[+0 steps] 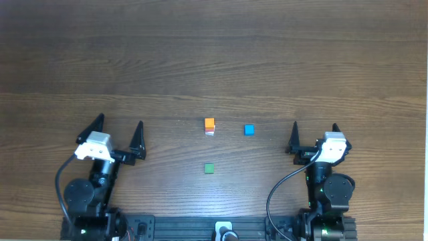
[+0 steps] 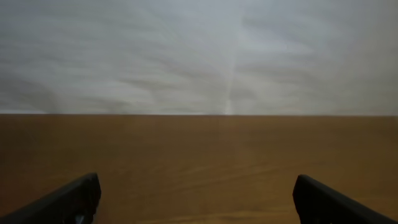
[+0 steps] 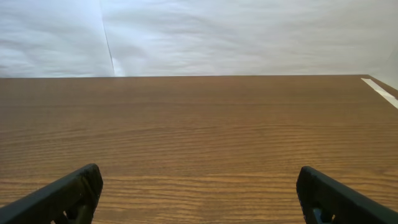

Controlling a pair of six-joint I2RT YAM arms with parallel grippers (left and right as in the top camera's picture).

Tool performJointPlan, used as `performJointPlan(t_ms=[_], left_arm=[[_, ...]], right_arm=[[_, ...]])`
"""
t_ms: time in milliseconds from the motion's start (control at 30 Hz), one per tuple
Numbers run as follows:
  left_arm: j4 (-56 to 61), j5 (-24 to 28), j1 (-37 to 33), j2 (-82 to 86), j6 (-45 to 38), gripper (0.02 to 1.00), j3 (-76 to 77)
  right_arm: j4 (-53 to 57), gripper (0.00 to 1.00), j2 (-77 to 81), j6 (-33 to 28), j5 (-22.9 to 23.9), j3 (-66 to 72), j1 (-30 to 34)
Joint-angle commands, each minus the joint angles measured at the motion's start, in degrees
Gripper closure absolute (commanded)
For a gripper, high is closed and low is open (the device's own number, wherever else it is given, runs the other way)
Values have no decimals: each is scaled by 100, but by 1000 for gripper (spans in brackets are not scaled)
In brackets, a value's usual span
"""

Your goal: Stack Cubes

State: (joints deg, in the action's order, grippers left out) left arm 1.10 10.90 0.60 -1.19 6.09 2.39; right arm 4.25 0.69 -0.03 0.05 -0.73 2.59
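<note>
An orange cube (image 1: 209, 123) sits on top of another cube, whose pale edge (image 1: 210, 133) shows beneath it, at the table's middle. To its right a blue cube (image 1: 249, 129) lies alone on the wood. A green cube (image 1: 208, 168) lies nearer the arms, below the orange one. My left gripper (image 1: 119, 132) stands open at the left, well apart from the cubes, nothing between its fingers (image 2: 68, 200). My right gripper (image 1: 314, 132) stands open at the right, right of the blue cube, its fingers (image 3: 65, 194) wide apart over bare wood.
The brown wooden table (image 1: 214, 60) stretches far beyond the cubes. A white wall (image 3: 249, 37) rises behind its far edge. A pale strip (image 3: 380, 92) lies near the table's far right corner.
</note>
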Motion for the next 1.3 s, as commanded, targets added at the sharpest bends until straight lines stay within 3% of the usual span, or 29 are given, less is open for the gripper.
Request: performJointPlan(t_ms=[33,1100,1200,1300], left_arm=[[-107,151,20,103,-289,20,-201],[-435,149,20,85,-286,18,-201],[-435,149,20,85,-289,18,-201],[-435,149,20,85,-289,18,-201]], right_arm=[[-4,9,-37,-4,-46,46,0],[-164,7,-37,22,-46,44,0],[-361,7,-37,903,-254,42,0],[-393,7,-35,922,-944,-7,0]])
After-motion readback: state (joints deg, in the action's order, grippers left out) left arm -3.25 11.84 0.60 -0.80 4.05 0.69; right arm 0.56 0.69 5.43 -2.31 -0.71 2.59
